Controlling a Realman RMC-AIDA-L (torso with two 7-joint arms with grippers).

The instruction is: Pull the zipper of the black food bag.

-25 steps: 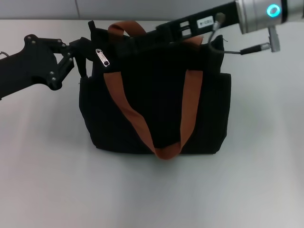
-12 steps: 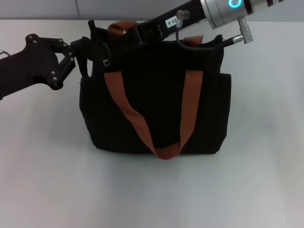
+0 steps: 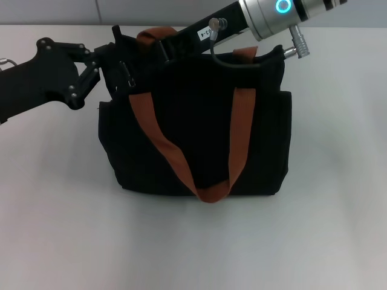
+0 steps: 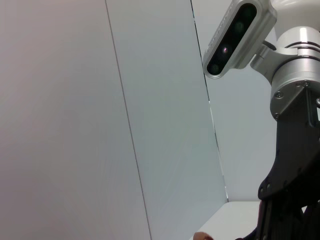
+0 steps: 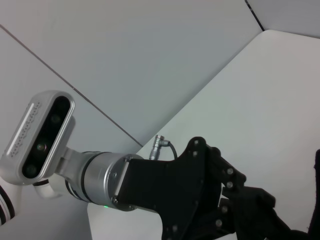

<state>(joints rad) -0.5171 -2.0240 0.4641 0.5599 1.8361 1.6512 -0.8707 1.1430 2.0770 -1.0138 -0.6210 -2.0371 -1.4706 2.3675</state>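
Left gripper (image 3: pixel 113 60) at the bag's upper left corner, arm reaching in from the left edge of the head view. Its dark fingers lie against black fabric there; they are closed.

Black food bag (image 3: pixel 196 139) stands upright at the middle of the white table (image 3: pixel 54 229). Boxy shape, side pocket on each flank. Two rust-orange straps: the front one (image 3: pixel 208 192) droops down the front face in a long loop, its low point near the bag's base; the rear one arches over the top edge towards the left.

Zipper (image 3: pixel 128 75): a thin sliver just shows near the top left corner of the bag, right beside the left gripper's fingertips, above the front strap's left leg. Too dark and small to tell whether anything holds it.

Right arm comes in from the upper right, silver wrist section with a lit blue ring (image 3: pixel 282 6), a cable looping below it. Right gripper (image 3: pixel 158 49) lies along the bag's top edge, near the rear strap. Finger state: cannot tell, black on black.

Left wrist view shows mostly wall panels and the right arm's wrist camera (image 4: pixel 235 37). Right wrist view shows the left arm's camera (image 5: pixel 42 135) and dark linkages above the table.
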